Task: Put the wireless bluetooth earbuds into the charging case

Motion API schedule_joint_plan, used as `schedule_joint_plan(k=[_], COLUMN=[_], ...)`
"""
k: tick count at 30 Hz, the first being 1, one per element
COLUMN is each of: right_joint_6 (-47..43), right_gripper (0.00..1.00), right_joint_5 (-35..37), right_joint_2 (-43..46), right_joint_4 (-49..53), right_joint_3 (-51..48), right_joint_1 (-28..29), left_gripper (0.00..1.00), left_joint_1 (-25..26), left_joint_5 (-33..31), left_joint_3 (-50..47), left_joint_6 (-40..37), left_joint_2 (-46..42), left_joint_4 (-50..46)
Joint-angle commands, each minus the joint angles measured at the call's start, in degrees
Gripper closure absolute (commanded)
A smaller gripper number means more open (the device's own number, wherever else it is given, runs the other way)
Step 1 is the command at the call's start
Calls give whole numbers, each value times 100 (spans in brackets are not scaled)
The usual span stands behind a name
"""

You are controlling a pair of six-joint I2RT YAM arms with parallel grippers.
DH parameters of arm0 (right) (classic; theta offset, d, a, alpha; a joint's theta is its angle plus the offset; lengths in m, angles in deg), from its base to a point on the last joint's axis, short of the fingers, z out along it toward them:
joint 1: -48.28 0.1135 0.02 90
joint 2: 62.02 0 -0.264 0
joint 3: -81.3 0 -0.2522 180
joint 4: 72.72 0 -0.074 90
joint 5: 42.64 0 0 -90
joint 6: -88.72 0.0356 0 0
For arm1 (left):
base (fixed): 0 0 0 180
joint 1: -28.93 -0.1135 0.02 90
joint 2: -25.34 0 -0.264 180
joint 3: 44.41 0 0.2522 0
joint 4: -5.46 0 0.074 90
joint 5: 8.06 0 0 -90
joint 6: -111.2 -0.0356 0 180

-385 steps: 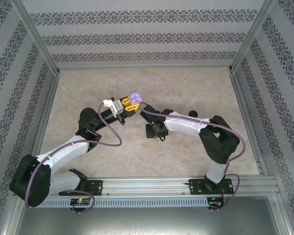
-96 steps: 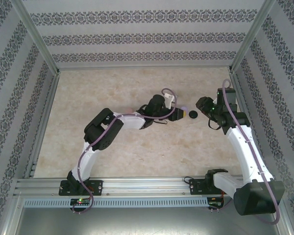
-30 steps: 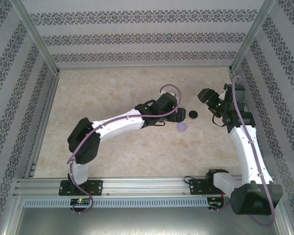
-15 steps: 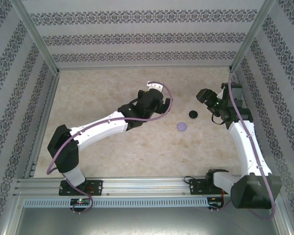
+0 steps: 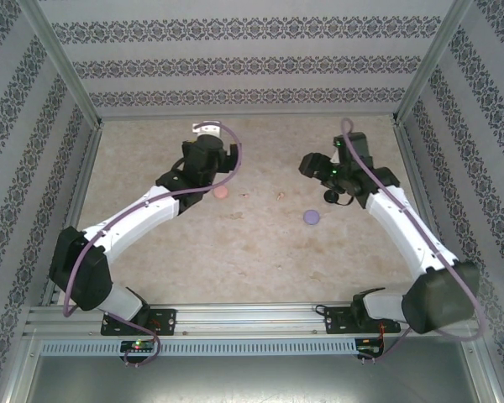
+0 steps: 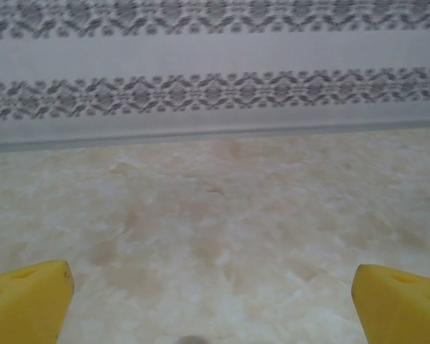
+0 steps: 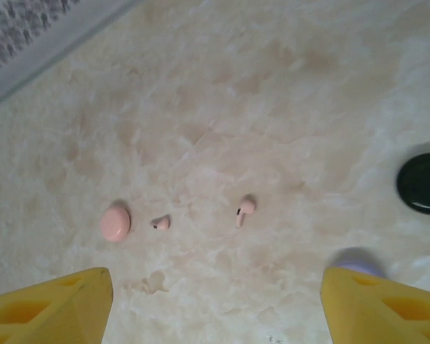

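On the table (image 7: 287, 86), mid-field, the pink earbuds (image 7: 244, 209) are found loose beside the pink case (image 7: 115, 223) — pick-up step judged pending. The left gripper (image 6: 209, 287) and right gripper (image 7: 216, 287) are spread apart, empty. Next: case likely to be opened, one bud pinched finely.

A pale pink earbud (image 7: 244, 209) is seen lying loose on its side, stem down. A second pink earbud (image 7: 160, 223) is laid just beside a round pink case (image 7: 115, 223). A purple case (image 5: 311, 217) and a black case (image 7: 423, 183) are found near each other, well apart from the pink one.
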Motion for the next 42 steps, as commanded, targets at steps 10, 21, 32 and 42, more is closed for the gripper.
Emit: schedule_joint_plan(k=[10, 21, 32, 42], right_joint_6=[-90, -562, -571, -506], right_gripper=[25, 26, 29, 31], right_joint_5=[612, 10, -465, -812], right_joint_2=[-2502, -5084, -6841, -7369], right_joint_4=[485, 999, 1368, 1371], right_joint_3=[2320, 4724, 6719, 7069], right_joint_1=[1657, 2165, 2216, 2229], left_gripper=[1, 1, 1, 1], left_joint_1=[-1577, -2279, -2414, -2451], left_joint_5=[843, 808, 927, 1002], left_joint_3=[-1394, -1542, -1505, -1445], left_joint_6=[1810, 2386, 2424, 2351], left_joint_2=[-1185, -1577, -1614, -1452], left_joint_4=[347, -240, -173, -9])
